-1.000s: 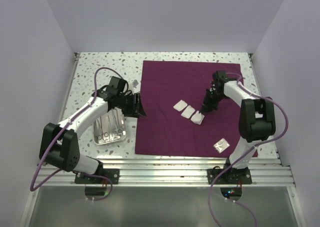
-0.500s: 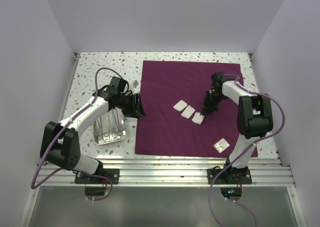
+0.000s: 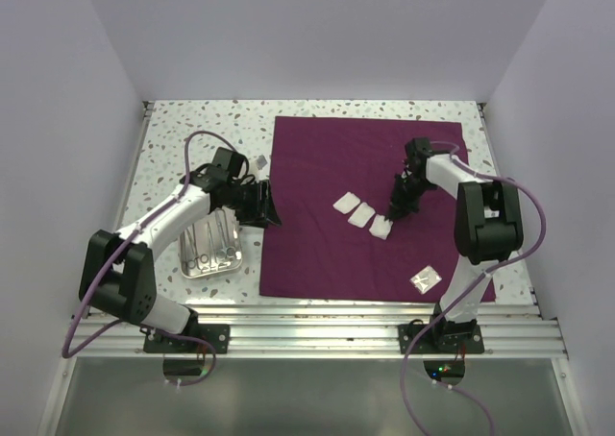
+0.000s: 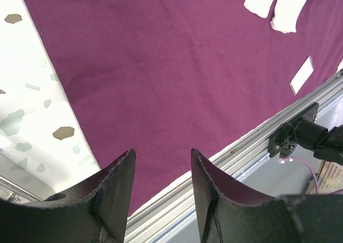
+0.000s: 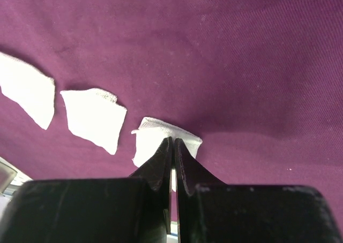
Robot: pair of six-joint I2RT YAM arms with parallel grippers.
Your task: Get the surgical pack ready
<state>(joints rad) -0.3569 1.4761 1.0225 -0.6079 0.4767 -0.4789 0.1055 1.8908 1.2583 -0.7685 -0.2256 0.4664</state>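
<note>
"How are the fingers (image 5: 161, 162) of the right gripper (image 5: 172, 141)?"

"Pressed tight together. Their tips sit at the edge of a white gauze square (image 5: 147, 138), near the middle of the purple cloth (image 3: 317, 254). I can't tell if they pinch it."

"And the left gripper (image 4: 161, 153)?"

"Its fingers are half apart with nothing between them. It hangs above the cloth's left edge."

"Where is everything else?"

"Two more gauze squares (image 5: 92, 117) lie in a row beside the first, on the cloth. The steel tray (image 3: 233, 260) with the scissor-like tools (image 3: 207, 239) sits just left of the cloth."
</note>
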